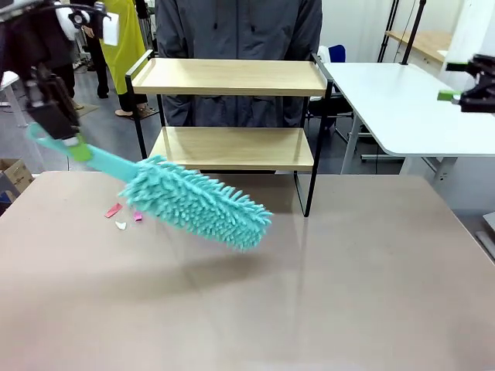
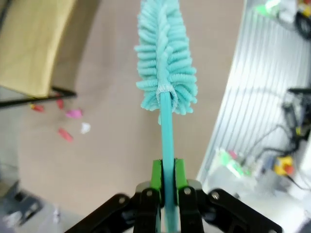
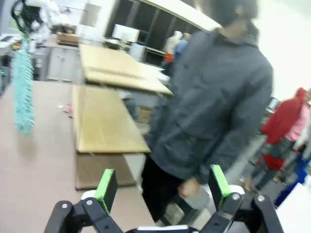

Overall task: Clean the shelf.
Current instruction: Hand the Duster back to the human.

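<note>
The shelf [image 1: 232, 77] stands at the table's far edge, two light wooden boards on a black frame; the right wrist view shows the shelf [image 3: 104, 121] sideways. My left gripper [image 1: 71, 143] is shut on the handle of a teal duster [image 1: 193, 202], whose fluffy head hangs tilted just above the table in front of the shelf. In the left wrist view my left gripper [image 2: 165, 182] clamps the duster [image 2: 166, 63] handle between green pads. My right gripper [image 1: 448, 95] hovers high at the right, open; in its own view my right gripper [image 3: 163, 187] holds nothing.
Small pink and white scraps [image 1: 122, 215] lie on the brown table [image 1: 348, 294] left of the duster head, also seen as scraps [image 2: 73, 124] beside the shelf's foot. A person in a grey jacket [image 1: 240, 31] stands behind the shelf. A white table [image 1: 402, 100] stands at the right.
</note>
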`<act>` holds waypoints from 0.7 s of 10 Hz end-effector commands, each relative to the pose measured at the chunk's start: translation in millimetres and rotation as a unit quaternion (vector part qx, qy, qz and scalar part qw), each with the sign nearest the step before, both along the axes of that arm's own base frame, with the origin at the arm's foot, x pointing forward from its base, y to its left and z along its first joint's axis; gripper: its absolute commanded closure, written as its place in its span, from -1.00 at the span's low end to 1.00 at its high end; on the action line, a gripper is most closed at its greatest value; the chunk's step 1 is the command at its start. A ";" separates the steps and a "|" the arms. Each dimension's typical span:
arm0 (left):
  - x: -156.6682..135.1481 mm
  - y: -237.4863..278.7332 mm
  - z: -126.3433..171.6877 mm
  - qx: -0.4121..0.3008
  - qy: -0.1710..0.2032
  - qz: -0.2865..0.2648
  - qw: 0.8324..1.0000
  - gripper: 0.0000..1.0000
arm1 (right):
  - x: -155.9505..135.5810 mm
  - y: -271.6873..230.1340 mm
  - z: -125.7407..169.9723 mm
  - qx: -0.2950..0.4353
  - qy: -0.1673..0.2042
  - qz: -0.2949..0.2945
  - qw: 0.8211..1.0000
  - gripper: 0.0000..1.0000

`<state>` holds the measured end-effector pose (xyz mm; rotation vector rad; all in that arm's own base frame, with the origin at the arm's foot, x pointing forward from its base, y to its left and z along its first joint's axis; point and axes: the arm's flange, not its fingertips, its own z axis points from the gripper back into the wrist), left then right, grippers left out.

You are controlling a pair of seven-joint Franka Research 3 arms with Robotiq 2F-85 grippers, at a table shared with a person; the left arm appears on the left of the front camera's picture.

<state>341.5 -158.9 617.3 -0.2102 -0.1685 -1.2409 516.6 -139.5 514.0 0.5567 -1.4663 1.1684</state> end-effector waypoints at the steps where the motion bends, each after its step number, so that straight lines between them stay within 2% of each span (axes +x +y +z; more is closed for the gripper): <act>1: -1.1 -1.4 -31.4 -0.075 -0.034 -0.035 0.996 0.74 | -25.3 26.3 27.6 -0.012 0.110 0.076 0.991 -1.00; 3: 8.3 -8.9 -55.0 -0.080 -0.051 -0.038 0.995 0.74 | -55.0 66.4 43.0 -0.014 0.219 0.129 0.967 -1.00; 4: 6.8 -13.0 -67.4 -0.094 -0.058 -0.049 0.993 0.74 | -72.4 87.9 40.5 -0.015 0.256 0.143 0.956 -1.00; 5: 12.4 -19.1 -79.4 -0.111 -0.069 -0.058 0.990 0.74 | -84.8 111.2 25.8 0.026 0.301 0.157 0.940 -1.00; 6: 11.9 -24.3 -92.6 -0.135 -0.069 -0.065 0.986 0.74 | -95.5 130.9 -5.4 0.062 0.327 0.145 0.932 -1.00; 7: 17.0 -27.7 -99.7 -0.150 -0.071 -0.074 0.983 0.74 | -99.3 145.2 -35.8 0.049 0.316 0.130 0.938 -1.00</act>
